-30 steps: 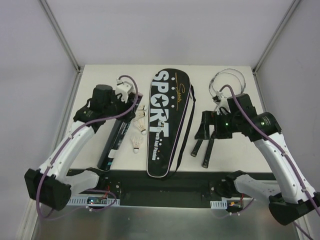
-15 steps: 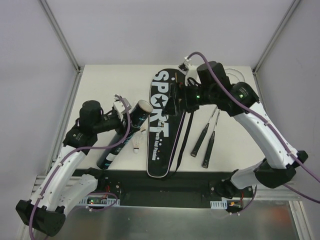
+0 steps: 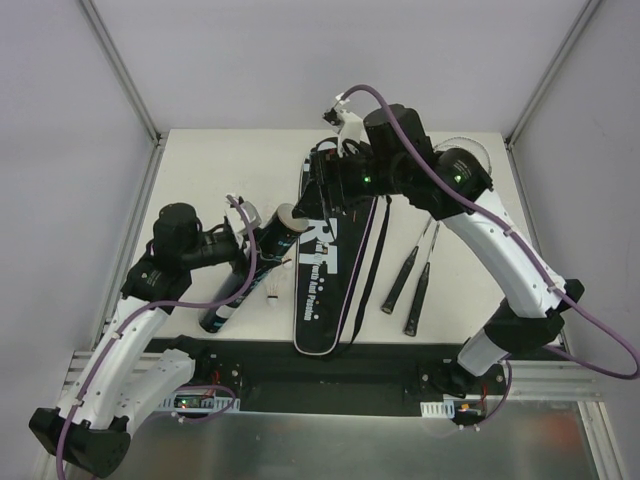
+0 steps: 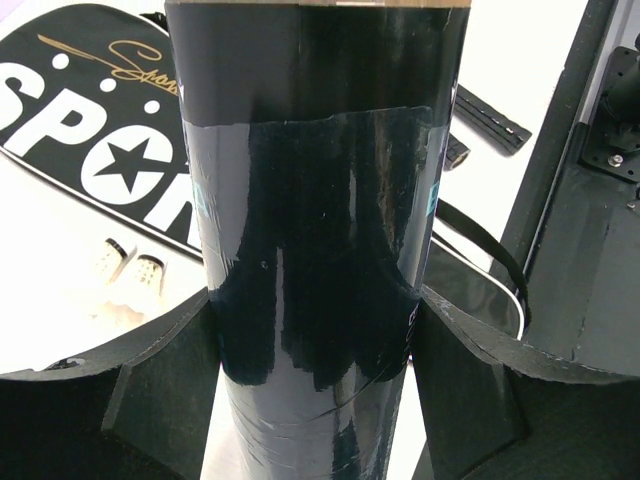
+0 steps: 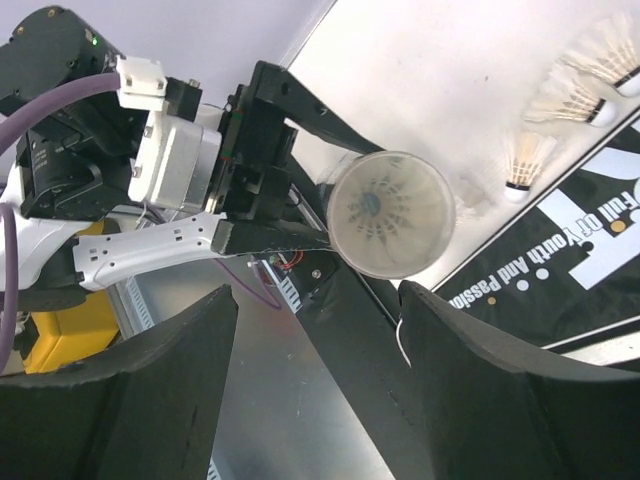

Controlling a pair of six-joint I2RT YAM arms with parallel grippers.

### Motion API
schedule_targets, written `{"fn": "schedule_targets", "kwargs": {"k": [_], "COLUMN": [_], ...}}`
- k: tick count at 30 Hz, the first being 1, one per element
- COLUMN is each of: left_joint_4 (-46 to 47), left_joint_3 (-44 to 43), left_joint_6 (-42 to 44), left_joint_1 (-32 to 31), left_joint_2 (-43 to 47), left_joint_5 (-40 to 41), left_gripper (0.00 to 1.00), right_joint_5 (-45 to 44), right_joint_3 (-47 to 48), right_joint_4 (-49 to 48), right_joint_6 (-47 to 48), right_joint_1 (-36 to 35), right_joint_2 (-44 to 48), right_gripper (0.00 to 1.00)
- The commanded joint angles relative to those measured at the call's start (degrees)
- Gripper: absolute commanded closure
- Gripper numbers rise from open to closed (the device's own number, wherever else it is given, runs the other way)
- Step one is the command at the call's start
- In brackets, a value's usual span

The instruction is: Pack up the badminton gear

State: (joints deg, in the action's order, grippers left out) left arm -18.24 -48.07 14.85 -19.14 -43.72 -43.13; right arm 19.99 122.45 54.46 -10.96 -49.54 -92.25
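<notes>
My left gripper (image 3: 247,252) (image 4: 315,400) is shut on the long black tube (image 3: 255,268) (image 4: 320,220). It holds the tube tilted, the capped end (image 3: 288,219) raised. My right gripper (image 3: 312,200) (image 5: 315,340) hangs open over the top of the black SPORT bag (image 3: 335,285), facing the tube's round translucent cap (image 5: 390,213); nothing lies between its fingers. White shuttlecocks (image 3: 274,291) (image 4: 135,280) (image 5: 525,160) lie between tube and bag. Two rackets (image 3: 410,280) lie right of the bag.
The bag's black strap (image 3: 372,270) trails along its right side towards the rackets. Metal frame posts (image 3: 125,75) stand at the table's back corners. The black base rail (image 3: 330,365) runs along the near edge.
My right arm swung left from the rackets across the bag's top to the tube's end, its jaws narrowing. My left arm raised the tube's capped end off the table.
</notes>
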Motion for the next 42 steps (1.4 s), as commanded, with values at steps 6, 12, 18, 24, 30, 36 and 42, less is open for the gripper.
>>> {"fn": "schedule_targets", "kwargs": {"k": [6,12,18,24,30,36,42], "left_joint_4": [2.33,2.33,2.95,4.00,6.72,7.17,7.17], "left_joint_3": [-3.52,-2.55,-1.85,0.08,1.93,3.16,3.69], "left_joint_6": [2.82,3.43,5.27,6.16,2.99,2.38,4.30], "left_joint_1": [-0.20,-0.29,-0.20,-0.20,-0.20,-0.20,-0.20], "left_joint_2": [1.53,4.95,9.70,13.40,16.03,17.53,17.18], "left_joint_5": [-3.45,-1.96,-2.30,-1.60,-1.52,-2.04,-2.48], "left_gripper": [0.96,1.00,1.00,1.00,1.00,1.00,1.00], "right_joint_5": [-2.40,-8.21,-9.00,-11.02,-9.71,-6.63,-6.63], "right_joint_3": [0.34,-6.25,-14.34,-21.20,-24.36,-25.07,-23.14], "right_joint_4": [-1.28,-4.34,-9.62,-14.28,-16.22,-18.16,-17.54], "right_joint_6": [-0.02,0.06,-1.43,-1.78,-2.49,-2.05,-1.87], "right_joint_1": [-2.84,-2.67,-2.67,-2.67,-2.76,-3.54,-5.39], "right_joint_2": [0.13,6.46,11.91,17.71,19.47,19.74,18.33], "right_gripper": [0.32,0.31,0.29,0.26,0.24,0.21,0.22]}}
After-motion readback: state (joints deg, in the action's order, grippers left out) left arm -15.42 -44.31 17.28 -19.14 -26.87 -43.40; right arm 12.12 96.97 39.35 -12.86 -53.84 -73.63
